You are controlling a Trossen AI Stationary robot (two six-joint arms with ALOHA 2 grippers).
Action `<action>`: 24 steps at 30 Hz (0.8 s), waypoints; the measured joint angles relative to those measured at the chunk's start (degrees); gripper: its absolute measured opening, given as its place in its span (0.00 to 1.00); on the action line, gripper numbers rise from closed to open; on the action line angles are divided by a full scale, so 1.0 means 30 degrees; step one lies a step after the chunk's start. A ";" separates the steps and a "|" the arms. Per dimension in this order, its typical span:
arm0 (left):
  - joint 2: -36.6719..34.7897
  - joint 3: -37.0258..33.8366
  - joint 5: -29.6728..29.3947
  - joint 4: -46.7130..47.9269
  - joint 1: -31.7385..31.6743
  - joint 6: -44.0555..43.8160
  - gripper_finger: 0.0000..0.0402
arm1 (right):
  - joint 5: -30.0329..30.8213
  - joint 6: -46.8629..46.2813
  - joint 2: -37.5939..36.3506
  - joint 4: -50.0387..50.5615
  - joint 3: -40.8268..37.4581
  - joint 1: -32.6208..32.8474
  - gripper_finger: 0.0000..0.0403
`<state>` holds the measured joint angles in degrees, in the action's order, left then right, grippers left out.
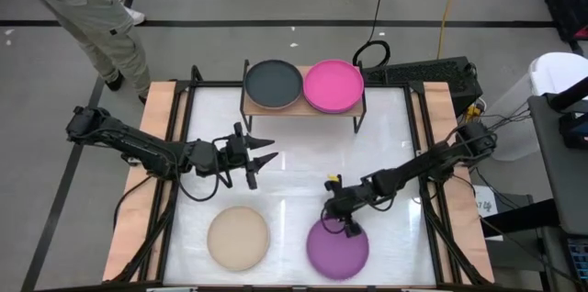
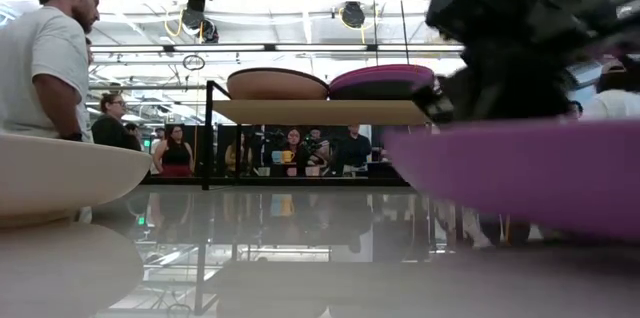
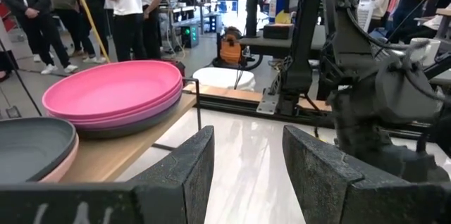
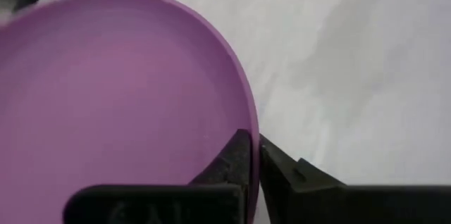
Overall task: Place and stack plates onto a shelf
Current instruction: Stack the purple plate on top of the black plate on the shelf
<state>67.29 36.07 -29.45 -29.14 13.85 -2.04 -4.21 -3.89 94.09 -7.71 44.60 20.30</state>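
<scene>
A purple plate (image 1: 337, 248) lies near the table's near edge, right of centre, and a beige plate (image 1: 238, 237) lies flat to its left. On the shelf (image 1: 303, 108) at the far side sit a stack topped by a dark grey plate (image 1: 273, 84) and a stack topped by a magenta plate (image 1: 333, 85). In the left wrist view the magenta plate (image 3: 113, 86) sits on a purple and a dark one. My right gripper (image 1: 349, 228) is shut on the purple plate's far rim. My left gripper (image 1: 262, 159) hovers open over the table's middle, pointing right. My right gripper (image 4: 255, 157) pinches the purple plate's rim (image 4: 243, 122) on its far side, one finger inside the dish and one outside. The fingers come slanting down from the table's right. The plate (image 2: 520, 168) sits about level; whether it is off the table, I cannot tell.
The white table top (image 1: 303, 177) is bare between the shelf and the two near plates. Wooden side rails (image 1: 138, 191) and black frame bars run along both sides. People stand in the room beyond the far edge.
</scene>
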 joint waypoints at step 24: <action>0.0000 0.0007 -0.0022 -0.1953 0.0784 0.2158 0.43 | -0.0999 0.0883 -0.8583 -0.4617 0.3237 -1.5954 0.00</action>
<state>67.29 36.10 -29.52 -35.00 16.20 4.44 -7.20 -1.25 68.34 -21.56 54.31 -27.57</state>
